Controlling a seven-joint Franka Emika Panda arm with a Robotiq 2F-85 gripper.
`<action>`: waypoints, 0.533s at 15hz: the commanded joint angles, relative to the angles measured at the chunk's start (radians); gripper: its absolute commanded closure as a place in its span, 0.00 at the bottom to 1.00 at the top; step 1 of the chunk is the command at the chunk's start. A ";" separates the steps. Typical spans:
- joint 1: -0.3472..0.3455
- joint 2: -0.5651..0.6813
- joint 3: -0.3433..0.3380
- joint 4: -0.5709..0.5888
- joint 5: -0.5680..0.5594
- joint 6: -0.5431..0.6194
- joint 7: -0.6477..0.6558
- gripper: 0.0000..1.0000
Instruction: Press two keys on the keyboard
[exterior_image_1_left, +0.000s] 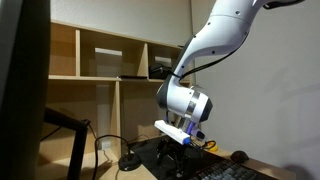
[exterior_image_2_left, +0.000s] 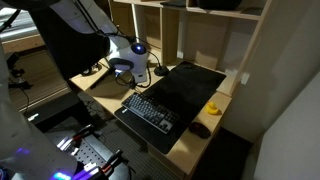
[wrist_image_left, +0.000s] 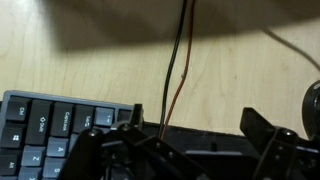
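The black keyboard (exterior_image_2_left: 150, 112) lies on the wooden desk, on the smooth black desk mat (exterior_image_2_left: 187, 85). In the wrist view its end with dark square keys (wrist_image_left: 45, 125) shows at the lower left. My gripper (wrist_image_left: 195, 128) is open, its two dark fingers spread wide with nothing between them. It hovers above the desk near one end of the keyboard, as seen in both exterior views (exterior_image_2_left: 130, 72) (exterior_image_1_left: 172, 152). It does not touch the keys.
A black and an orange cable (wrist_image_left: 180, 60) run across the wooden desk under the gripper. A small yellow object (exterior_image_2_left: 212, 108) and a black mouse (exterior_image_2_left: 200, 130) lie near the mat's other end. Wooden shelves (exterior_image_1_left: 110, 60) stand behind the desk.
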 joint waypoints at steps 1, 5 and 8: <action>0.012 -0.001 -0.012 0.001 0.001 -0.005 0.001 0.00; 0.014 0.011 -0.015 0.004 0.006 0.004 0.016 0.00; 0.001 0.017 -0.007 0.018 0.037 0.011 -0.011 0.00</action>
